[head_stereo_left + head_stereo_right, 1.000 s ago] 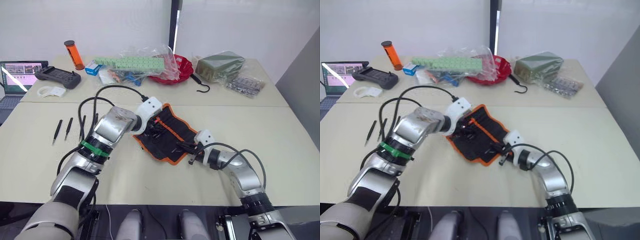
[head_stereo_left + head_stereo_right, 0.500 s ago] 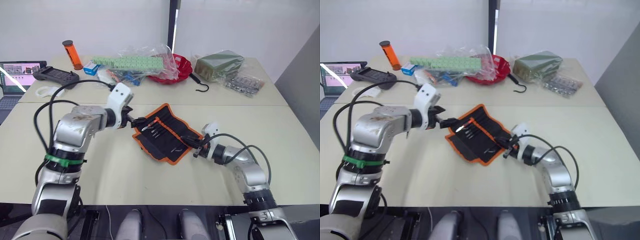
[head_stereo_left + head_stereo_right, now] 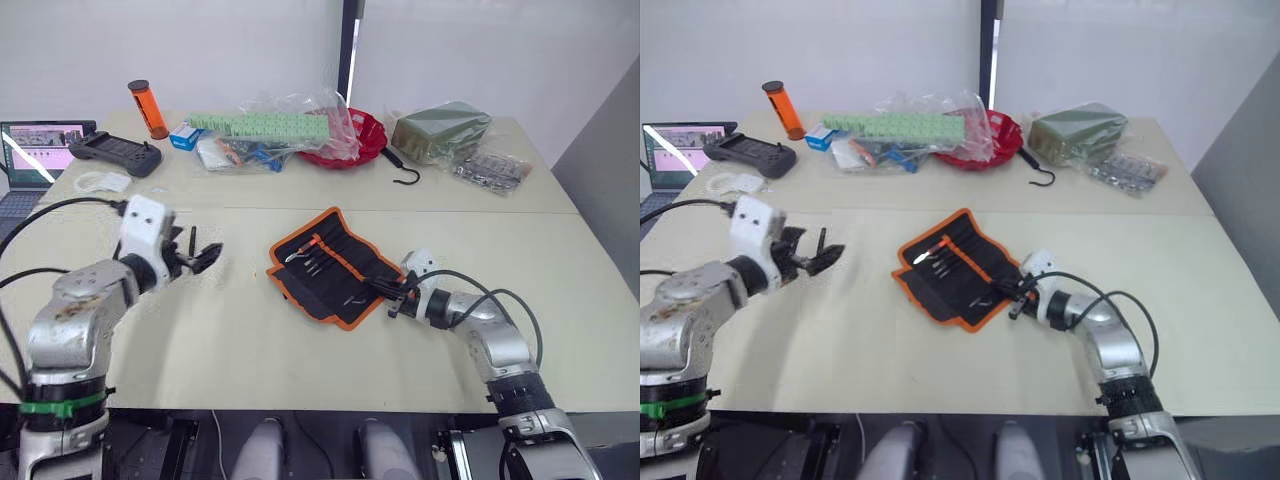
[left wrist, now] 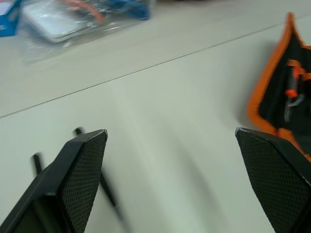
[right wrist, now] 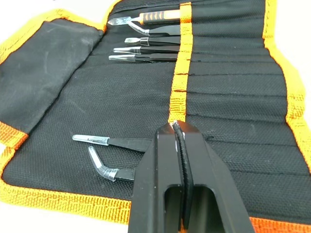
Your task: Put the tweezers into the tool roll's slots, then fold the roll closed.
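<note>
The roll (image 3: 332, 266) is lying open on the counter (image 3: 260, 330). The left gripper (image 3: 200, 256) is hovering with fingers spread; the right gripper (image 5: 178, 127) is resting on the roll, fingers pressed together.

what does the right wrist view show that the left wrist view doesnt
Right wrist view: the right gripper shut over the roll's slots, tools tucked in them, two clear-tipped tweezers near the hem. Left wrist view: the open left gripper above bare table, loose tweezers beside its finger, bagged clutter. Both: the roll's orange trim and the orange-handled tool.
</note>
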Robot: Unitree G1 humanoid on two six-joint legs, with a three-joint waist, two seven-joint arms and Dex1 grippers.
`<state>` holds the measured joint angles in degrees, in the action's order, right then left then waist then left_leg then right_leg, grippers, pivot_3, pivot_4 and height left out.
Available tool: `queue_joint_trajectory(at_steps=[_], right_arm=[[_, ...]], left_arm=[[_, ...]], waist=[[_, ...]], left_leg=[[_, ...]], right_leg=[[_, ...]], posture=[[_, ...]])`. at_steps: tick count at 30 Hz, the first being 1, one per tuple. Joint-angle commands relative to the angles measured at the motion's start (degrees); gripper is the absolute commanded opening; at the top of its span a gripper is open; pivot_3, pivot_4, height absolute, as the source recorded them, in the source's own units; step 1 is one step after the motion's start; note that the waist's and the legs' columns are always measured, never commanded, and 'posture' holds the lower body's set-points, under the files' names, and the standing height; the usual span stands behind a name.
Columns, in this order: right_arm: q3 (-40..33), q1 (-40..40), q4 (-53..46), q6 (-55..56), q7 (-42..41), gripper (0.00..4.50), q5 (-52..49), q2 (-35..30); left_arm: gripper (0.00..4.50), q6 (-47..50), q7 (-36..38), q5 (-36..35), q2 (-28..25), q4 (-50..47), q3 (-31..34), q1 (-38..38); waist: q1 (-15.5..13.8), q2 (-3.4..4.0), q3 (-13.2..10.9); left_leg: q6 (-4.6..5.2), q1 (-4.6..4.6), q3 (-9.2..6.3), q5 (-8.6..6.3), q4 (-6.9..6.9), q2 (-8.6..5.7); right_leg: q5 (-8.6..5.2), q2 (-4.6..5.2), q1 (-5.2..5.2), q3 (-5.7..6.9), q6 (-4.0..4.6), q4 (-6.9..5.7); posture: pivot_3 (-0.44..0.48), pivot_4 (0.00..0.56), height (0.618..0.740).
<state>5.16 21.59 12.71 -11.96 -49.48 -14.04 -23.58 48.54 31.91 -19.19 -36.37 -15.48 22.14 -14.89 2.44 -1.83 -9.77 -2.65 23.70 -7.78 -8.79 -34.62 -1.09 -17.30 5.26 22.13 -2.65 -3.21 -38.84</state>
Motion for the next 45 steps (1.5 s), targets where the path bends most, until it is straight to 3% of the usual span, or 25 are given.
queue_joint_trajectory(at_steps=[1, 5, 9, 12, 16, 27, 34, 38, 45], right_arm=[[1.22, -0.76, 2.7, 0.56, -0.51, 0.0, 1.89, -0.3], [1.94, -0.28, 4.06, 1.2, -1.53, 0.0, 1.88, -0.2], [2.9, 0.3, 5.29, 1.86, -2.45, 0.0, 2.3, 0.36], [3.0, 0.45, 5.5, 1.9, -2.74, 0.0, 2.42, 0.62], [2.79, 0.39, 5.72, 1.88, -3.27, 0.0, 2.71, 0.79], [2.29, -0.43, 4.87, 1.6, -3.23, 0.0, 2.65, 0.59], [1.32, -0.91, 4.01, 1.71, -1.71, 0.0, 2.66, 0.6], [1.27, -1.02, 3.26, 1.24, -1.39, 0.0, 2.73, 0.29], [1.2, -1.37, 2.71, 0.82, -0.67, 0.0, 2.69, 0.17]], left_arm=[[4.48, -4.2, -1.41, -1.62, 0.04, 0.91, 12.46, 5.99], [4.48, -9.46, -2.28, -2.31, 0.71, 2.25, 23.21, 14.12], [4.48, -12.67, -4.33, -5.0, 5.24, 0.87, 31.4, 20.12], [4.48, -13.57, -4.48, -6.05, 8.38, -2.04, 32.37, 25.73], [4.48, -14.82, -5.26, -7.41, 12.08, -4.55, 32.5, 31.32], [4.48, -15.32, -8.73, -10.51, 15.29, -7.52, 29.5, 34.56], [4.48, -13.95, -9.53, -12.41, 12.79, -3.81, 27.91, 32.03], [4.48, -5.08, -12.67, -14.89, 7.02, 0.91, 26.74, 25.33], [4.48, -3.19, -11.73, -11.68, -1.55, 9.82, 20.34, 17.67]], waist=[[0.01, -0.01, 0.01], [0.07, -0.04, 0.02], [-0.32, -0.17, 0.11], [-0.24, -0.21, 0.15], [-0.26, -0.29, 0.2], [-0.37, -0.37, 0.28], [-0.55, -0.37, 0.28], [-0.89, -0.38, 0.29], [-0.42, -0.36, 0.28]], left_leg=[[0.0, -0.02, 0.01, 0.0, 0.0, 0.0], [-0.01, -0.26, 0.12, -0.01, 0.16, 0.07], [-0.02, -0.56, 0.11, -0.01, 0.2, 0.09], [-0.07, -1.0, 0.13, -0.05, 0.39, 0.12], [-0.11, -0.97, 0.13, -0.08, 0.4, 0.16], [-0.15, -0.96, 0.14, -0.1, 0.43, 0.17], [-0.18, -0.94, 0.14, -0.13, 0.43, 0.16], [-0.17, -0.95, 0.11, -0.12, 0.43, 0.17], [-0.18, -0.95, 0.13, -0.12, 0.56, 0.16]], right_leg=[[0.0, 0.0, -0.02, 0.0, 0.0, 0.01], [-0.01, 0.02, -0.08, 0.0, 0.03, 0.06], [-0.01, 0.02, -0.5, 0.06, 0.07, 0.3], [-0.01, 0.03, -1.07, 0.08, 0.09, 0.79], [-0.01, 0.02, -1.04, 0.08, 0.11, 0.81], [-0.04, 0.03, -1.04, 0.09, 0.16, 0.87], [-0.05, 0.03, -1.04, 0.09, 0.16, 0.9], [-0.06, -0.01, -1.03, 0.14, 0.15, 0.89], [-0.06, 0.0, -0.96, 0.12, 0.15, 0.89]], posture=[[0.0, 0.15, 0.74], [0.0, 0.15, 0.74], [0.0, 0.15, 0.74], [0.0, 0.15, 0.74], [0.0, 0.15, 0.74], [0.0, 0.15, 0.74], [0.0, 0.15, 0.74], [0.0, 0.15, 0.74], [0.0, 0.15, 0.74]])
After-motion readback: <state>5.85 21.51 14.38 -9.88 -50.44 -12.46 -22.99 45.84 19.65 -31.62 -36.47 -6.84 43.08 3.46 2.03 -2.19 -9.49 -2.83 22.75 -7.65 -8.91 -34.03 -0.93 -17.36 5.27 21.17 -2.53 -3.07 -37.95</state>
